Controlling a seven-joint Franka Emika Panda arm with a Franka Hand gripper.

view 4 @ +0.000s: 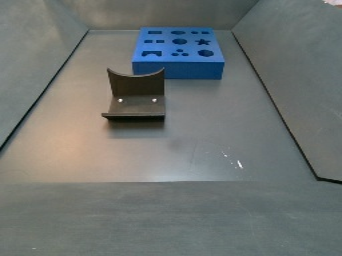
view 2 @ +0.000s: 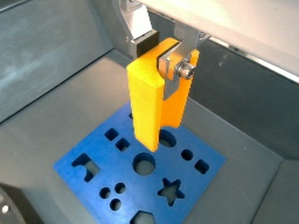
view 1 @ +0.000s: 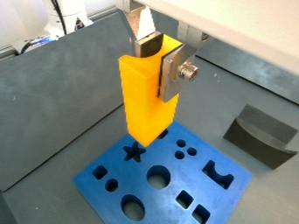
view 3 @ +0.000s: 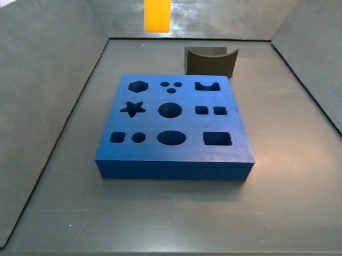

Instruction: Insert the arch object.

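**Arch object hanging in the gripper above the blue board**

In both wrist views the gripper [view 1: 160, 54] is sitting closest to the lens, its flat silver fingers [view 1: 173, 72] pressing on the upper part of the arch object [view 1: 149, 96] and holding it upright; the orange block is hanging long-side down, its lower end pointing toward the blue board [view 1: 111, 188] and not touching it; the notch and legs are showing from one of these angles. Beyond the block, the board is lying flat on the grey floor [view 1: 59, 114], its top showing a star hole [view 1: 135, 152], round and oval holes and an arch-shaped hole [view 1: 219, 173]; farther off in a wrist view the dark grey block [view 1: 261, 133] is standing on the floor, well apart from the board.

In a side view the board [view 3: 174, 165] is lying in the foreground, the grey block [view 3: 210, 60] standing just behind it, and the orange piece [view 3: 158, 14] is showing at the upper edge, high above the floor, the gripper itself being cut off there. In a side view from the opposite end the grey block [view 4: 135, 96] is nearest, with the board [view 4: 181, 62] behind it.
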